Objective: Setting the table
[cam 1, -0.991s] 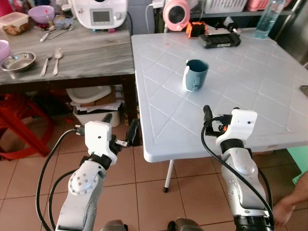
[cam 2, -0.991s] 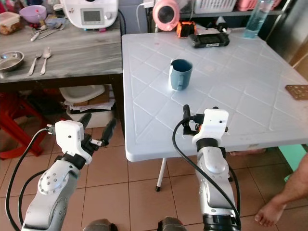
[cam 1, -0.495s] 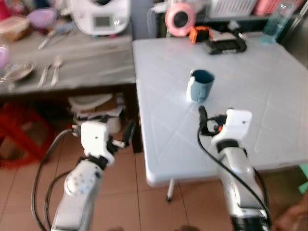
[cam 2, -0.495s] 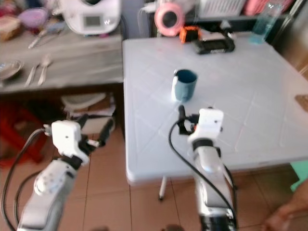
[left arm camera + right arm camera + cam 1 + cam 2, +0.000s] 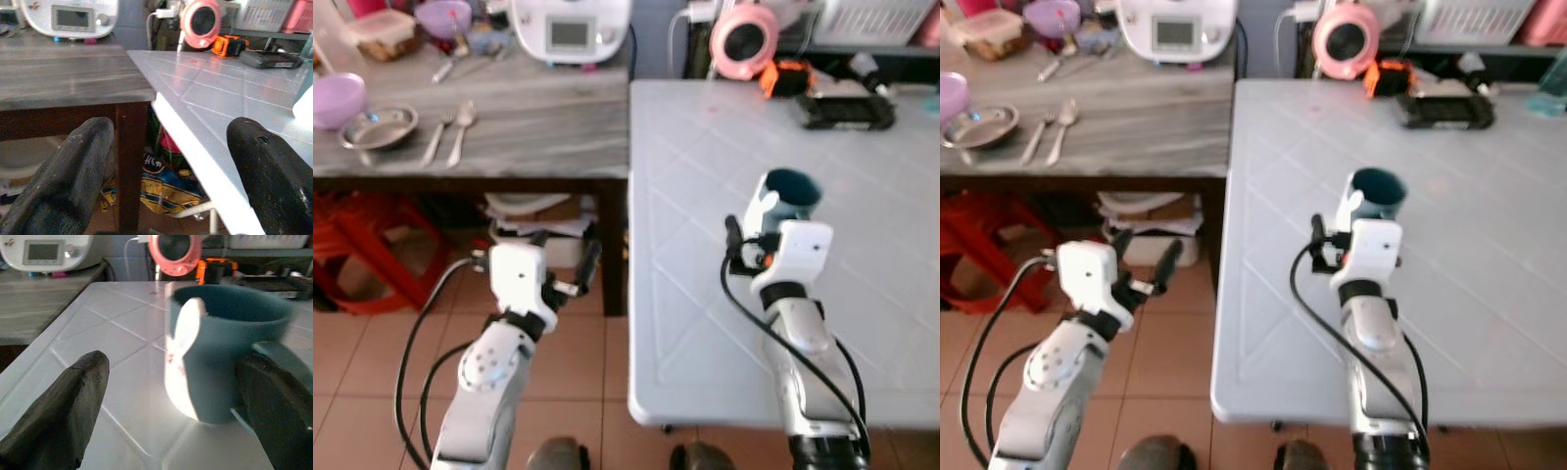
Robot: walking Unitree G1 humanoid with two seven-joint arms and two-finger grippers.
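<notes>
White plastic table (image 5: 862,323) stands beside a grey wooden counter (image 5: 509,127). The right gripper (image 5: 166,396) hovers over the table with fingers spread, just before the upright blue mug (image 5: 783,196). The left gripper (image 5: 563,257), fingers apart, hangs off the table's edge. Fork and spoon (image 5: 450,132) lie on the counter.

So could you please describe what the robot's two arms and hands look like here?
Both arms are silver-grey metal with rounded joint housings, each ending in a boxy white wrist block. Black cables loop from each wrist down along the forearm. The left hand and right hand each have two long, matte black fingers with a slightly rough surface. The right wrist also shows a small orange part.
</notes>
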